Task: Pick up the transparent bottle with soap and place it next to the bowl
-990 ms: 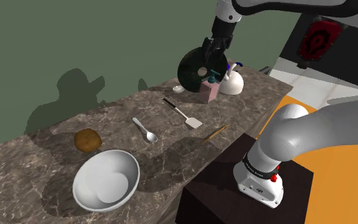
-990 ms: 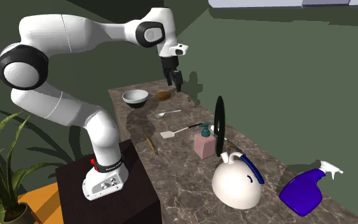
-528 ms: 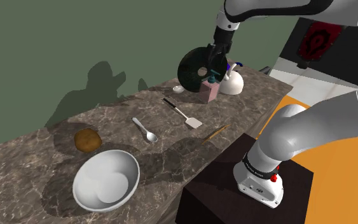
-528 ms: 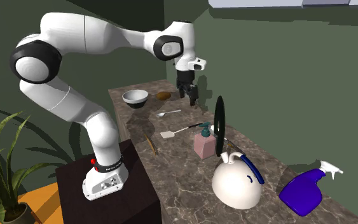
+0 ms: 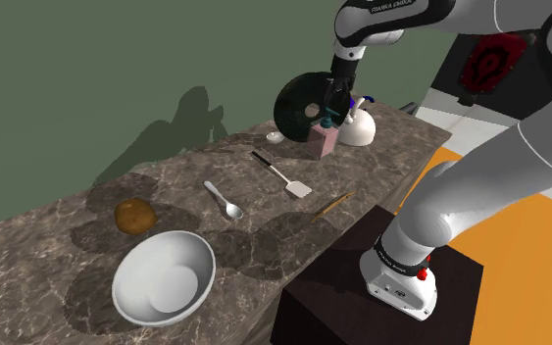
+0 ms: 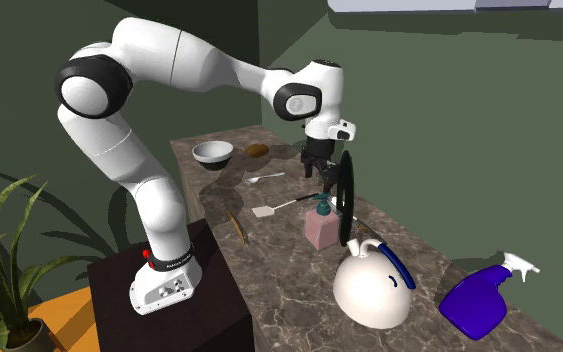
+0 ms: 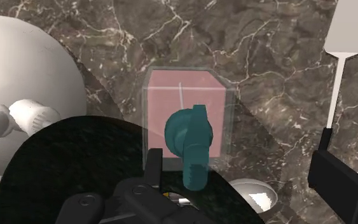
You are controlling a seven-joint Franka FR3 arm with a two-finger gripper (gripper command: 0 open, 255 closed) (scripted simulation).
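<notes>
Tool (image 6: 318, 176), black and two-fingered, hangs with its fingers spread, clasping nothing, just above the soap bottle. Over the long dark marbled desk (image 5: 58, 235) the white arm (image 6: 169, 60) arches high, wrist turned straight down. A white bowl (image 5: 190, 250) sits well apart, at the shoulder view's near left. The clear square bottle of pink soap (image 7: 184, 114) stands upright at the far right, just beside an upright black plate (image 5: 298, 103). I'd judge it rigid, smooth and fairly light. Grip the flat sides below the teal pump (image 7: 187, 137), minding the plate.
</notes>
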